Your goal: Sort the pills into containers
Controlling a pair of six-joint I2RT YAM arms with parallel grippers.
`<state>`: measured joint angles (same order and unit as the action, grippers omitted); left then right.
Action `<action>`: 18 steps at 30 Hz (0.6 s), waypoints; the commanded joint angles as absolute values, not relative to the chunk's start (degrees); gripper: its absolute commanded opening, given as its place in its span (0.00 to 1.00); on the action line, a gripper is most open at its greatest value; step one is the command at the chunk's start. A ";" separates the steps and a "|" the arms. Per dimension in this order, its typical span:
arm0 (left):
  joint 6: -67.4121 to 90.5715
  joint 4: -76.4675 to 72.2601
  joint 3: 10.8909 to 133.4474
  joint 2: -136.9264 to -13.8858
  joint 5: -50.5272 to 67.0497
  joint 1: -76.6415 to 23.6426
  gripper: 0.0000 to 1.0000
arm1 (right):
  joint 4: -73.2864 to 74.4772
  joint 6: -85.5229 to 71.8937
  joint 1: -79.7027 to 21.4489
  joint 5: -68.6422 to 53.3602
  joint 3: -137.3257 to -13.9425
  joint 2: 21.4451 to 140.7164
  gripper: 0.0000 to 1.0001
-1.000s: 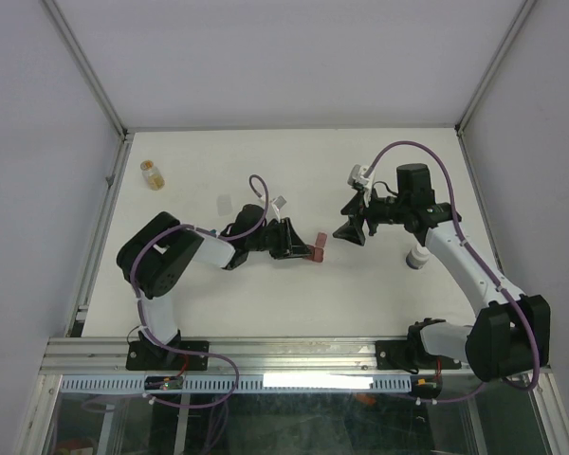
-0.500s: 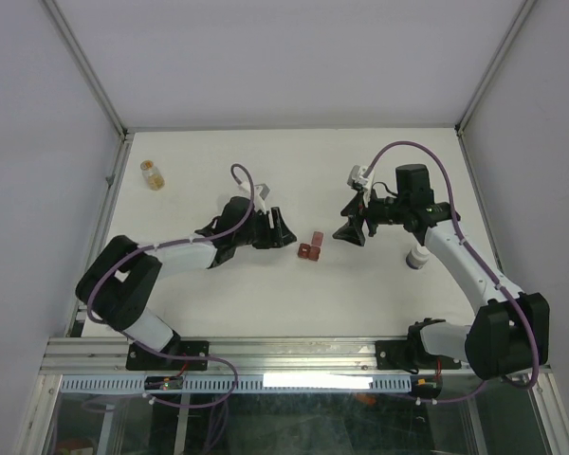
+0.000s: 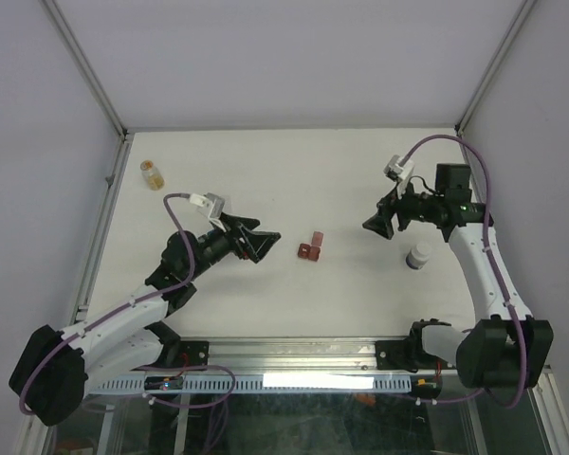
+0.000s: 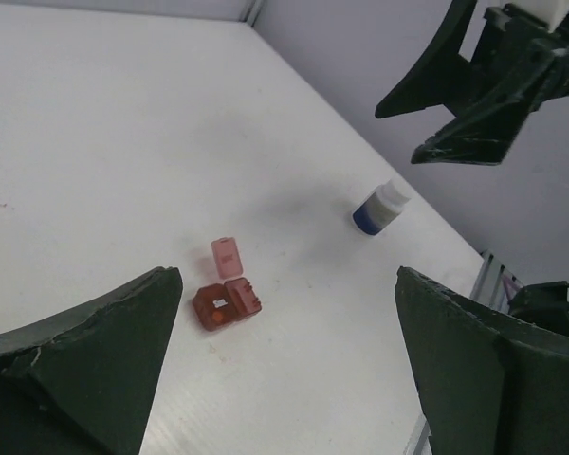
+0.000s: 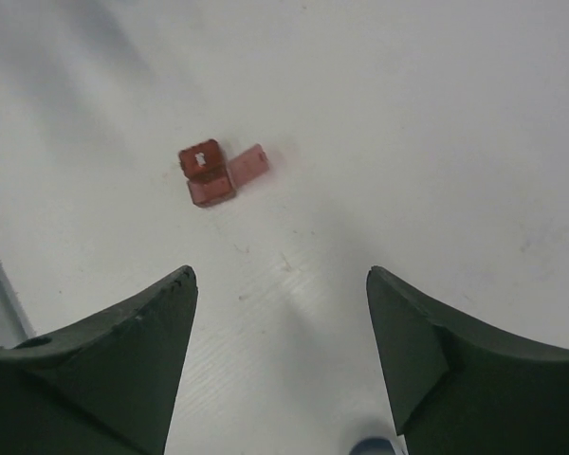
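A dark red container [image 3: 310,249] lies near the table's middle with one lid flipped open; it also shows in the left wrist view [image 4: 227,302] and the right wrist view [image 5: 206,175]. A white speck and an orange speck show inside it, too small to tell whether they are pills. My left gripper [image 3: 266,246] [image 4: 286,277] stands wide open to the left of the container, apart from it and empty. To the right of the container, well apart from it, hangs my right gripper [image 3: 376,227] [image 5: 280,275], open and holding nothing.
A white bottle [image 3: 418,254] with a blue band [image 4: 379,209] stands right of the container, just below the right gripper. A small amber vial [image 3: 151,174] stands at the far left. The table's near edge is a metal rail [image 3: 294,353].
My left gripper opened, let go of the dark red container, and drew back to the left. The container now rests on the table. The right gripper shifted to the right.
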<state>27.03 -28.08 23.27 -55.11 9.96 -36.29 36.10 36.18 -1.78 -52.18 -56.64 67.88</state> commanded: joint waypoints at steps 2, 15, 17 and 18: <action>28.48 -44.29 16.58 -49.55 14.67 -36.10 0.99 | 44.06 37.04 3.88 -39.42 -58.71 62.01 0.76; 29.35 -46.17 14.21 -49.95 19.69 -36.08 0.99 | 46.76 41.10 13.08 -20.64 -54.09 62.84 0.79; 29.35 -46.16 13.80 -49.61 19.33 -36.09 0.99 | 46.72 41.35 13.61 -19.50 -53.72 65.12 0.77; 29.34 -46.12 13.53 -49.26 19.15 -36.06 0.99 | 46.75 41.39 13.64 -19.08 -53.58 66.24 0.75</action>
